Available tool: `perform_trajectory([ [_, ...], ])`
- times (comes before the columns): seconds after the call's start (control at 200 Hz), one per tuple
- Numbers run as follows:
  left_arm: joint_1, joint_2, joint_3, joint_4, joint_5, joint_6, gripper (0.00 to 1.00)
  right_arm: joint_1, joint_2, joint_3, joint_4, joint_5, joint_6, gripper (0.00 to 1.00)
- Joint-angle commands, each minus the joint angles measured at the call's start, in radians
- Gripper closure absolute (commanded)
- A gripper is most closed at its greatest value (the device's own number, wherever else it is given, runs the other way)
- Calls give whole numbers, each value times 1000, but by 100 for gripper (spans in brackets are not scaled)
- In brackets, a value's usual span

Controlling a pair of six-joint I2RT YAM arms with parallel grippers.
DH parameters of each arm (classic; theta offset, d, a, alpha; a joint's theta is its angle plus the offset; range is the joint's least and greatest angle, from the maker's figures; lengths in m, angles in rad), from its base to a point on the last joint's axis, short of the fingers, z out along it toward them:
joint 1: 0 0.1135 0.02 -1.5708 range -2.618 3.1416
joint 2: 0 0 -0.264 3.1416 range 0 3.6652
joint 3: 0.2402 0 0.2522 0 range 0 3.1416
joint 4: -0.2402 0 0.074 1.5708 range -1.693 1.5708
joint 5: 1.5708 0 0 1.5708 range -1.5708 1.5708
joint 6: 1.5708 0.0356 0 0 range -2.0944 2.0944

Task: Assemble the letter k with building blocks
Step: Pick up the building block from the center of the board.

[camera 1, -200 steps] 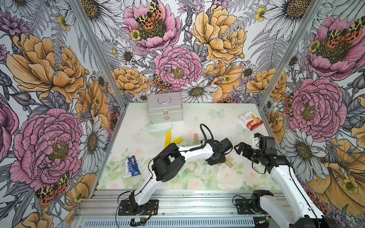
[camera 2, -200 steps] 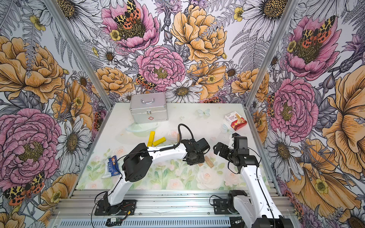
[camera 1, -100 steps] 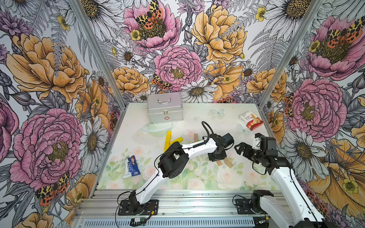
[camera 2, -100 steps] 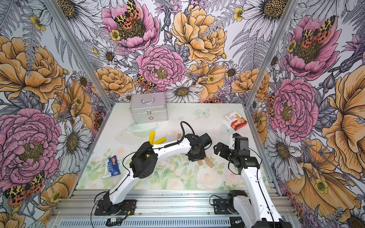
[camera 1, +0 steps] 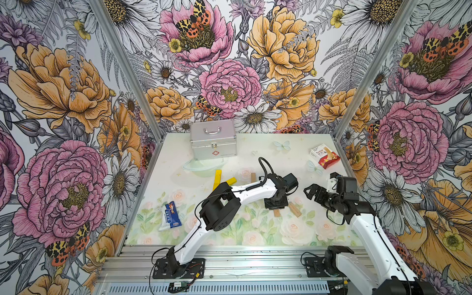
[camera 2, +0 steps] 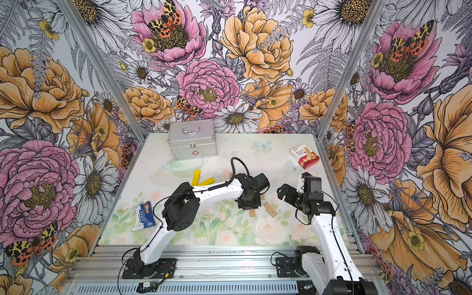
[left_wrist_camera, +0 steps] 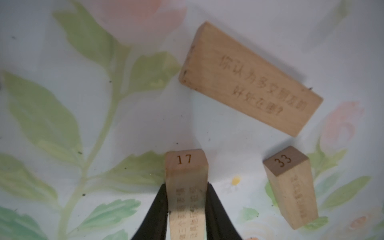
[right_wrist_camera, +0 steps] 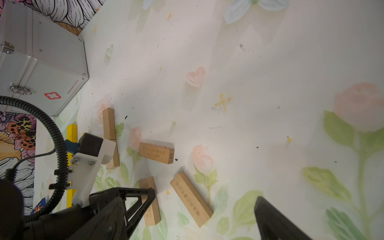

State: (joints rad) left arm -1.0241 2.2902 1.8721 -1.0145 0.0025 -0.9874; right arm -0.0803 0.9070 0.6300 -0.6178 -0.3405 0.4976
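Block 17 [left_wrist_camera: 186,176] | pinched between left fingers [left_wrist_camera: 156,214] | right fingers [right_wrist_camera: 274,220] wide, nearby

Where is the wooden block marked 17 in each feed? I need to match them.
In a top view: the block marked 17 pokes out under the left jaws, right of centre.
In a top view: the same block, under the left jaws.
Left wrist: clamped between the jaws, number showing.
Right wrist: partly behind the right jaw.
Shared landmark: the slanted wooden block beside it.

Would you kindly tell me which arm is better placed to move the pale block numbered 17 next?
Left: the left gripper is shut on block 17, while the right gripper hangs open and empty, apart from it.
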Motion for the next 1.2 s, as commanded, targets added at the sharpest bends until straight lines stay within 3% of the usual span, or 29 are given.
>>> perform_trajectory([
  [0.0, 30, -51, -61, -51, -72, 118, 89, -9, 4, -2, 26, -35, -26, 1],
  [0.15, 63, -120, -104, -45, -92, 241, 90, -4, 0, -3, 26, -52, -31, 1],
  [0.42, 143, -260, -225, -29, -105, 331, 89, 26, -9, -5, 26, -19, 36, 1],
  [0.906, 173, -452, -472, 82, -114, 190, 89, 124, 92, 22, 110, 19, 75, 1],
  [1.196, 141, -408, -480, 115, -114, 162, 89, 141, 155, 24, 158, -19, 67, 1],
])
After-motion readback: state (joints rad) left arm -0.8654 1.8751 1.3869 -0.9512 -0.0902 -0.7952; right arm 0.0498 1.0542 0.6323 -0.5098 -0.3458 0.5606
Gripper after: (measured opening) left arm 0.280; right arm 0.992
